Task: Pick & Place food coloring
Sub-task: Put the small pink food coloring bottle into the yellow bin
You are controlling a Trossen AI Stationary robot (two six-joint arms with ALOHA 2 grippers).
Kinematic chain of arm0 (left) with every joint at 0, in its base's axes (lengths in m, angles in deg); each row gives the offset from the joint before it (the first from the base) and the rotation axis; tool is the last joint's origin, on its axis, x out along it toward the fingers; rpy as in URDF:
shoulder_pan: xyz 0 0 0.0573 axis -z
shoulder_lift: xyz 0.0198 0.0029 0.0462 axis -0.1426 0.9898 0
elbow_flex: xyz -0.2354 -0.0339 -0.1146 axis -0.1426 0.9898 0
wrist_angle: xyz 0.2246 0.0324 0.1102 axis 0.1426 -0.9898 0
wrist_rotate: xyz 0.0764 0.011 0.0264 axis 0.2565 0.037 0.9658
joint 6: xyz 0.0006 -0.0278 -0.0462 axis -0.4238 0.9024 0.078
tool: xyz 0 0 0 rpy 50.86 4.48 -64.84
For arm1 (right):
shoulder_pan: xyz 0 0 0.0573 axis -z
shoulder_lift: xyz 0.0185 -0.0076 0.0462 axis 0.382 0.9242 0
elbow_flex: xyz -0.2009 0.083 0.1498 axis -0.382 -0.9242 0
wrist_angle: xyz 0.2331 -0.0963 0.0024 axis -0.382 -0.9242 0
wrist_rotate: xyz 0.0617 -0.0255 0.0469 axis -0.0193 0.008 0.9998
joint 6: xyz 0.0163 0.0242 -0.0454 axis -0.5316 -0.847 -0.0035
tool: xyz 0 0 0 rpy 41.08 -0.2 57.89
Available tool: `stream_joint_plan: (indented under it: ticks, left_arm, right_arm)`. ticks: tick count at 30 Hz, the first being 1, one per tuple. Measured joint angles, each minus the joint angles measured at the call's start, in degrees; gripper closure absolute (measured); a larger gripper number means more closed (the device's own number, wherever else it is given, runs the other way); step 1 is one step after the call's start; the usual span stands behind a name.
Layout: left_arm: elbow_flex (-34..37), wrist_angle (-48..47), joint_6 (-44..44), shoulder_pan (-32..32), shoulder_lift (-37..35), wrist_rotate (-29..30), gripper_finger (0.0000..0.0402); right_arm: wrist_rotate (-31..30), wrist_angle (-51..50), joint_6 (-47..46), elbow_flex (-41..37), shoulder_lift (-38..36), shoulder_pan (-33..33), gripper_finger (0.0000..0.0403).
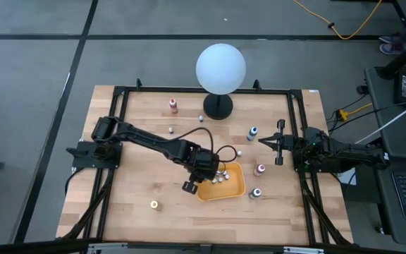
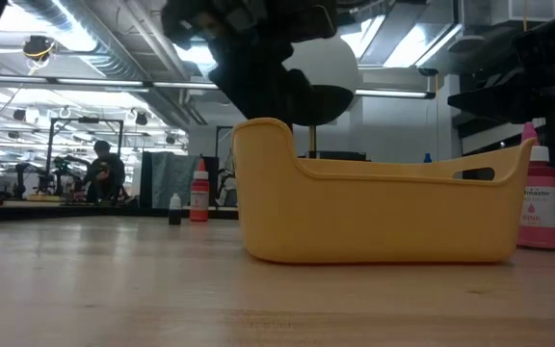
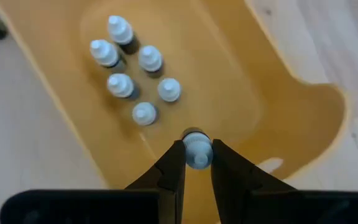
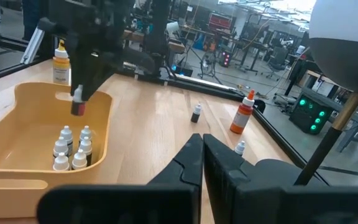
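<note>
A small dark bottle with a ribbed pale cap [image 3: 197, 151] is clamped at the cap by the left pincer [image 3: 197, 163] above the smooth, glossy, round-cornered yellow plastic tray [image 3: 291, 124]. Six like pale-capped bottles [image 3: 132, 71] are seen clustered upright at one end of the tray, the rest of its floor lying open. The right pincer [image 4: 202, 163] is held clenched and empty over the pale wooden plank surface [image 1: 139, 183] near its right edge, where a pink bottle [image 1: 261, 169] and a blue bottle [image 1: 252, 132] stand apart.
</note>
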Motion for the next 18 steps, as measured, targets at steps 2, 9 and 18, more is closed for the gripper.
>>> stream_joint_plan:
  ticks: [2, 9, 18]
  left_arm:
    - [0.0, 1.06, -0.67, -0.35, 0.47, -0.36, 0.0348]
    - [0.0, 1.35, -2.98, -1.13, 2.02, 0.63, 0.0348]
    - [0.0, 1.74, -4.82, -1.11, 4.3, 0.4, 0.0347]
  right_arm:
    - [0.0, -0.02, 0.01, 0.01, 0.0, 0.02, 0.0386]
    - [0.0, 0.0, 0.01, 0.0, 0.0, 0.01, 0.0386]
    - [0.0, 0.01, 0.01, 0.0, -0.01, 0.01, 0.0386]
